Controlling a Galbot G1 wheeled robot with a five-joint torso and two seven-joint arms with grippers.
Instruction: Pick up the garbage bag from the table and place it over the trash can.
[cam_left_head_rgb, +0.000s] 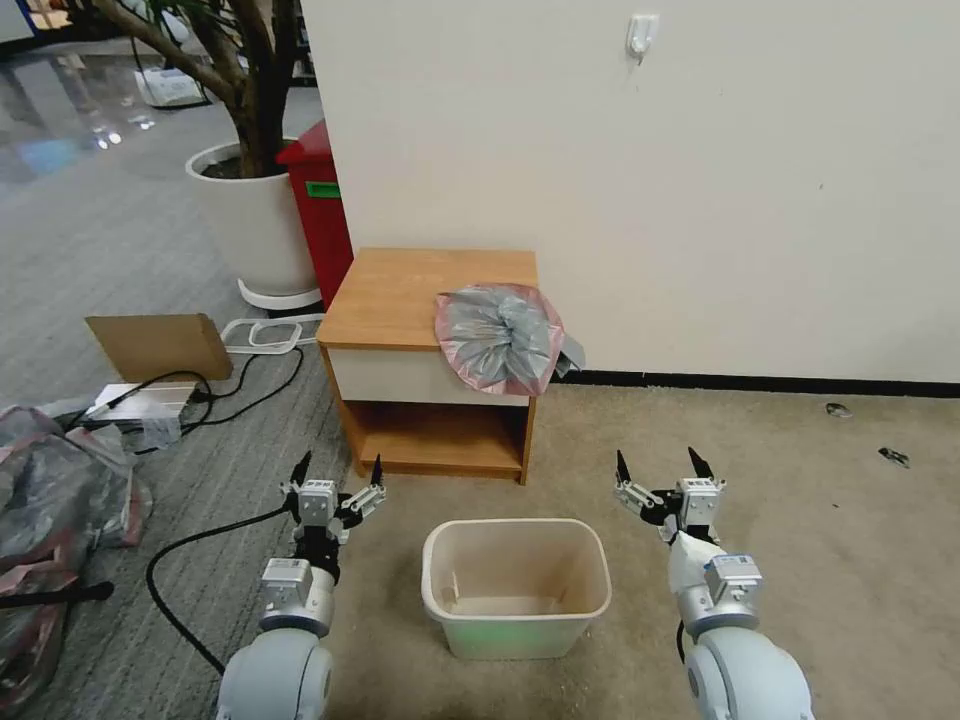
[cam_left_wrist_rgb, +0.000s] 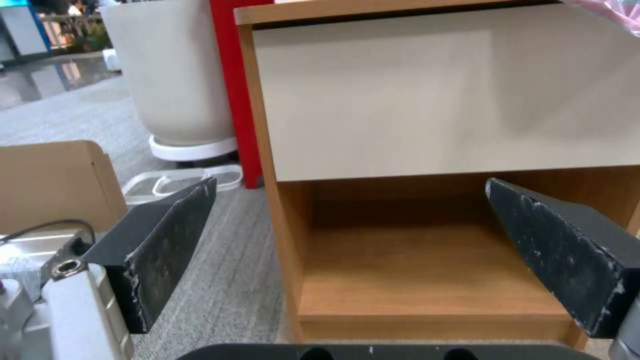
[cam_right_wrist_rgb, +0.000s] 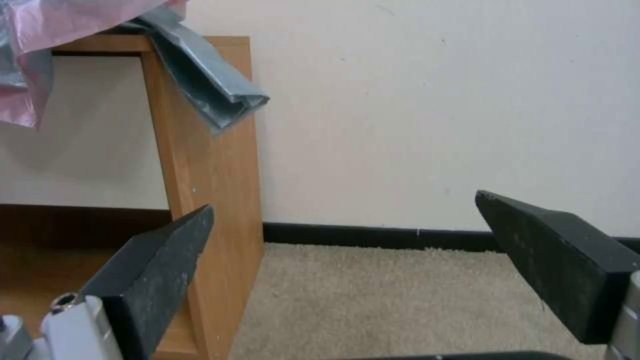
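Observation:
The garbage bag (cam_left_head_rgb: 500, 335), crinkly grey with a pink rim, lies on the right front corner of the table (cam_left_head_rgb: 400, 290) and hangs over the drawer front. A grey fold of the garbage bag (cam_right_wrist_rgb: 207, 90) droops past the table's side (cam_right_wrist_rgb: 207, 200). The cream trash can (cam_left_head_rgb: 515, 585) stands empty on the carpet in front of the table. My left gripper (cam_left_head_rgb: 338, 470) hovers open to the left of the can, facing the table's shelf (cam_left_wrist_rgb: 413, 260). My right gripper (cam_left_head_rgb: 660, 465) hovers open to the right of the can, below the bag's level.
A red bin (cam_left_head_rgb: 322, 210) and a white planter (cam_left_head_rgb: 255, 220) stand left of the table by the wall. Cables (cam_left_head_rgb: 215, 400), a cardboard piece (cam_left_head_rgb: 160, 345) and a heap of grey-pink bags (cam_left_head_rgb: 55, 500) lie on the floor at left. Carpet at right holds small scraps (cam_left_head_rgb: 838, 409).

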